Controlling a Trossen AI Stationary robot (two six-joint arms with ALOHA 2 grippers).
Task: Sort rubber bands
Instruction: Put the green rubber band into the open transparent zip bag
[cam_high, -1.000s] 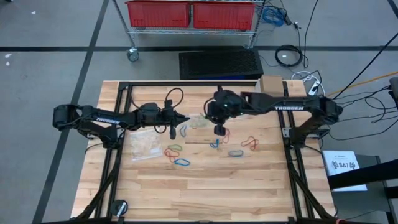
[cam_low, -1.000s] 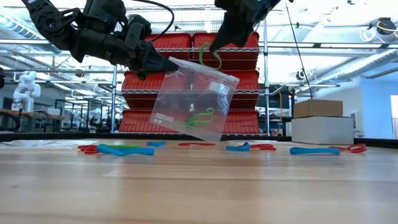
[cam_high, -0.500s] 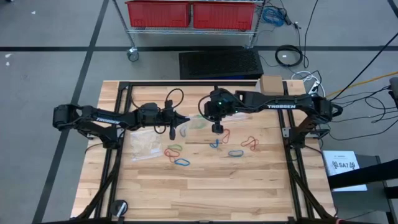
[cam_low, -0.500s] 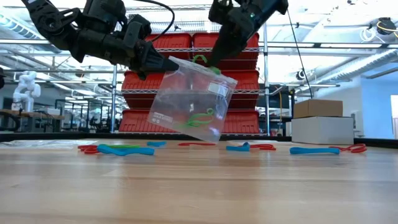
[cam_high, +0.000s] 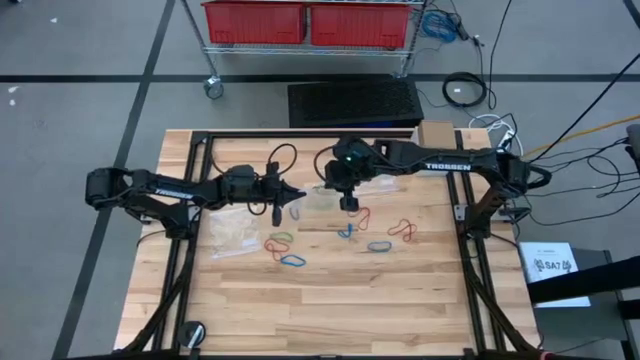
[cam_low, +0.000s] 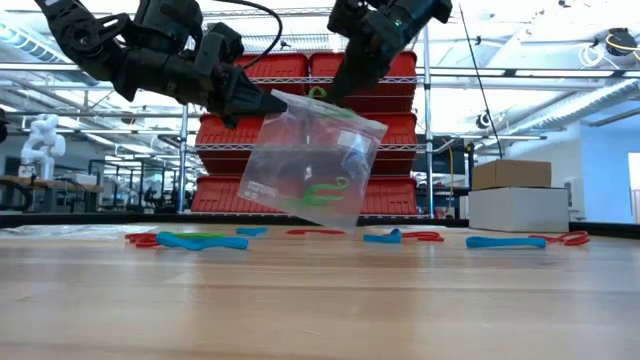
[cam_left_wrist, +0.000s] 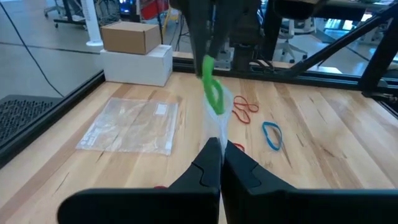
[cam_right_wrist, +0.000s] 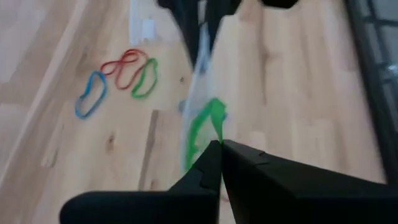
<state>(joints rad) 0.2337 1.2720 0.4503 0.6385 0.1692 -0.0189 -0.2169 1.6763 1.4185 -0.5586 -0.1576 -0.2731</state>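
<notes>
Right gripper (cam_low: 338, 92) pinches green band (cam_left_wrist: 212, 87) at bag (cam_low: 310, 160) mouth.

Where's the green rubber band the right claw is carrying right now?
In the low view, the green rubber band sits at the mouth of the clear bag, pinched by the right claw; the left claw holds the bag above the table.

Two matte black jointed arms carry white lettering, looping black cables and tapered black pincer fingers.
</notes>
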